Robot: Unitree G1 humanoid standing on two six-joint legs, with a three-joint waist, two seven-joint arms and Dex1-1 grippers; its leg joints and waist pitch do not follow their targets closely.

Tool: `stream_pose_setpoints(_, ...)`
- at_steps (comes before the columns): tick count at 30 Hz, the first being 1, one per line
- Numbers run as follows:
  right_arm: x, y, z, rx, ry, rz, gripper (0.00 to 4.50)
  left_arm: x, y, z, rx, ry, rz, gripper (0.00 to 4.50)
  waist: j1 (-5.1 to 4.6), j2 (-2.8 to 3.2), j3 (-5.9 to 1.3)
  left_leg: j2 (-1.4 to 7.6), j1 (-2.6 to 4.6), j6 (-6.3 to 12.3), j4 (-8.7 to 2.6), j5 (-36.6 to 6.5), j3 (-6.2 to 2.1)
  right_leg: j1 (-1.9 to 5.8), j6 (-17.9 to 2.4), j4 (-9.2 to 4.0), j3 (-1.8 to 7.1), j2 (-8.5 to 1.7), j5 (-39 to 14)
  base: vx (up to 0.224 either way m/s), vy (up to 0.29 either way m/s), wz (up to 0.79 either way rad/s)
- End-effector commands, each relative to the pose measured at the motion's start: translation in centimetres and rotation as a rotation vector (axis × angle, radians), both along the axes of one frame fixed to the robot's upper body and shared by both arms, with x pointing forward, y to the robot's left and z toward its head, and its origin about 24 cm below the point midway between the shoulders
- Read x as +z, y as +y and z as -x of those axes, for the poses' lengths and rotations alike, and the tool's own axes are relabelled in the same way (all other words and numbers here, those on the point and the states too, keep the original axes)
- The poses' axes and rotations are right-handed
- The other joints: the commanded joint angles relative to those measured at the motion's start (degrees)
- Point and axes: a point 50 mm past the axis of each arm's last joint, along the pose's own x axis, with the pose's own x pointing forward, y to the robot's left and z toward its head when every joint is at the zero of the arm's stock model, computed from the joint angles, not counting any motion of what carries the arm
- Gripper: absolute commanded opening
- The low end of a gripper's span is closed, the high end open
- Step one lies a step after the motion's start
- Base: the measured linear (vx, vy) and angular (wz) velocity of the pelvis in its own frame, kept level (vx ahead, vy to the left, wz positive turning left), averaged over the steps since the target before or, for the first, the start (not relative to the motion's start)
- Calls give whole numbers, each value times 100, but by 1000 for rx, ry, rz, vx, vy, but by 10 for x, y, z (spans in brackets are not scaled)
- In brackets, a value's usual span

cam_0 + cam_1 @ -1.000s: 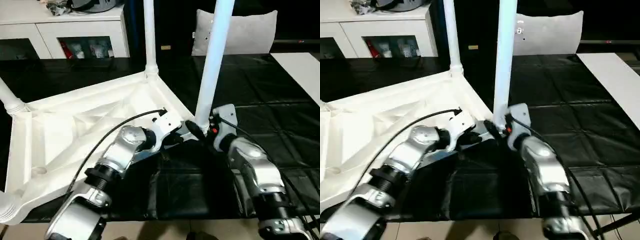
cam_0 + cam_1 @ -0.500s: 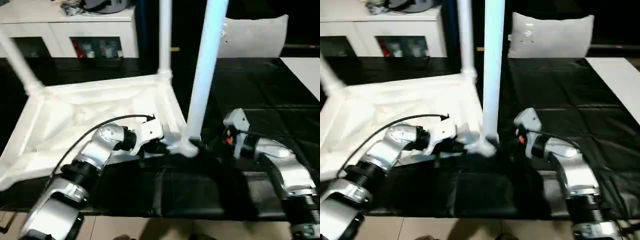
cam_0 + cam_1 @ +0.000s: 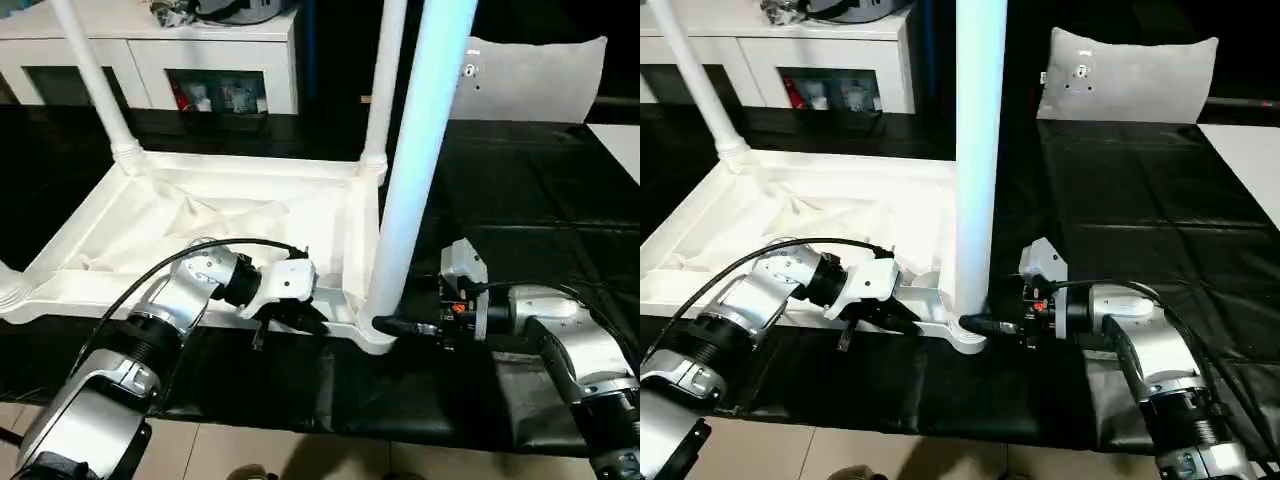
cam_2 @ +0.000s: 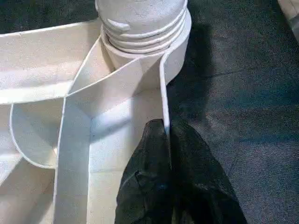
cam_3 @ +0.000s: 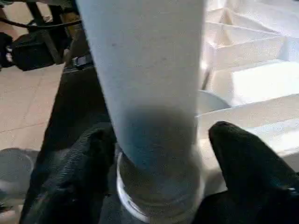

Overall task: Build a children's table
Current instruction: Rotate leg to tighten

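Left claw [image 4: 164, 154] pinches thin rim of ribbed tabletop [image 3: 220, 225]; right claw [image 5: 159, 154] apart around round leg [image 3: 415, 160].

- There are no words, numbers or signs here that can be read.
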Motion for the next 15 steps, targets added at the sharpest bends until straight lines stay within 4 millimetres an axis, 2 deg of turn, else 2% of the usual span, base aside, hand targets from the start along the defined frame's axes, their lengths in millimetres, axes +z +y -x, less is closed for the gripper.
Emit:
stream_pose_setpoints(1, 4, 4, 1, 28, -8, -18, 310, 11, -9, -2, -79, -44, -2, 0, -15, -104, -469, 118, 28, 429, -411, -1013, 18, 372, -1016, -341, 260, -218, -1936, 0, 0, 0)
stream_pose_setpoints(3, 3, 4, 1, 30, 2, -21, 278, 11, -8, -3, -80, -45, -6, 0, -9, -104, -468, 119, 25, 421, -413, -1015, 16, 372, -1002, -342, 259, -219, -1941, 0, 0, 0)
stream_pose_setpoints(10, 3, 7, 3, 44, 34, -50, 232, 9, -5, -2, -71, -33, -5, 0, -4, -116, -464, 119, 19, 413, -416, -1010, 16, 375, -969, -345, 258, -221, -2030, 0, 0, 0)
stream_pose_setpoints(11, 3, 7, 4, 46, 41, -58, 211, 9, -4, -2, -68, -28, -2, 0, 0, -116, -466, 116, 28, 412, -415, -1015, 20, 370, -968, -354, 257, -217, -2041, 0, 0, 0)
stream_pose_setpoints(15, 3, 12, 8, 39, 78, -100, 200, 8, -4, -2, -27, -5, 21, 0, 15, -92, -465, 120, 32, 372, -419, -1022, 18, 373, -972, -348, 264, -216, -1984, 0, 0, 0)
